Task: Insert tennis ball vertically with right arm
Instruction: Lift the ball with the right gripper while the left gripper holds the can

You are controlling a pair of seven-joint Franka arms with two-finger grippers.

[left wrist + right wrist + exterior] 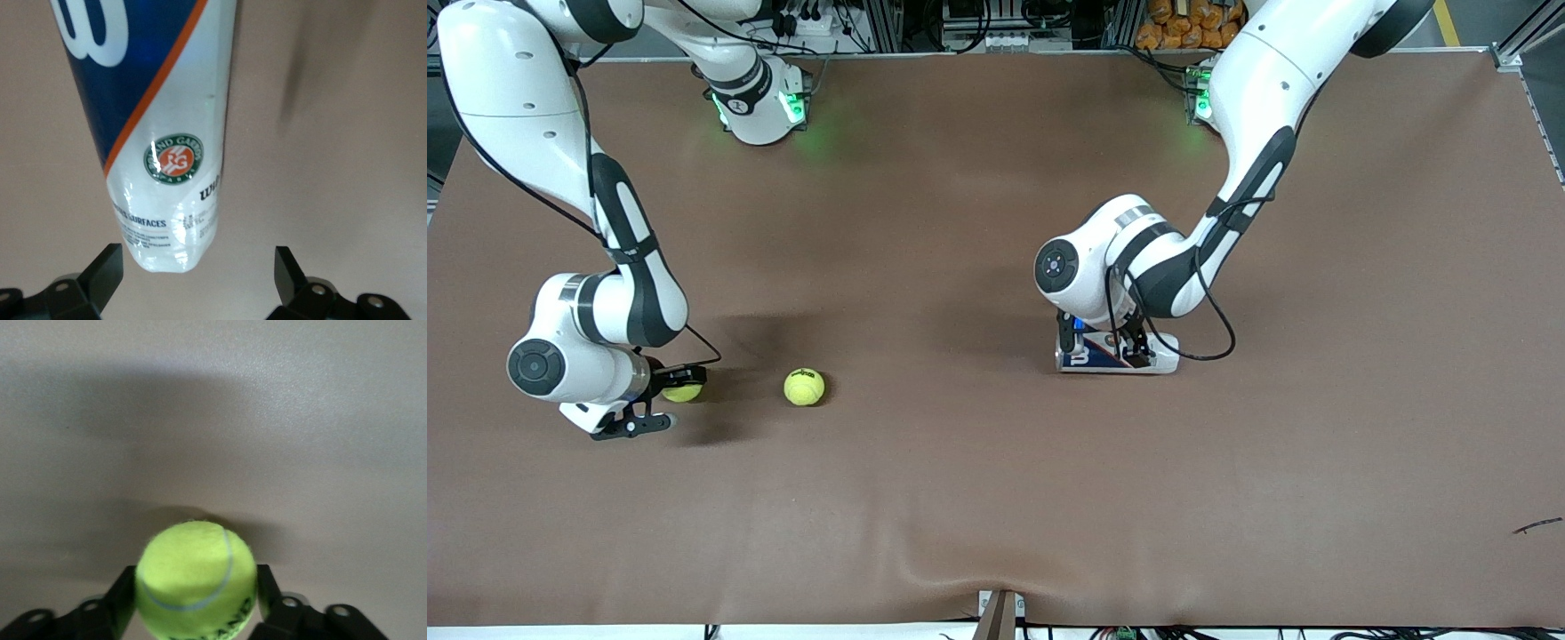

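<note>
At the right arm's end of the table, the right gripper (660, 402) is set low at the brown table (978, 498), and a tennis ball (683, 391) is seen between its fingers. From the right wrist view the ball (196, 579) is shown flanked closely by both black fingers (123, 593), which are still closing on it, so it is judged to be not yet gripped. Whether it is off the cloth yet cannot be told; it looks to be at table level.

A second tennis ball (804, 387) lies loose on the table at about three o'clock from the one between the fingers, near it but apart.

Toward the left arm's end, a ball can (1116, 354) lies on its side on the table, well apart from both balls at roughly three o'clock from them. The left gripper (1103, 342) is placed over it with its fingers spread wide; in the left wrist view the can (157, 127) is seen between the fingertips (107, 270), untouched by either.

As for progress, only the pick-up looks under way. Left to do, by this judgement: the can must be grasped and stood upright or held with its mouth up, the ball must be carried across to it, aligned above the opening and lowered in. No ball can be seen to be inside the can.
</note>
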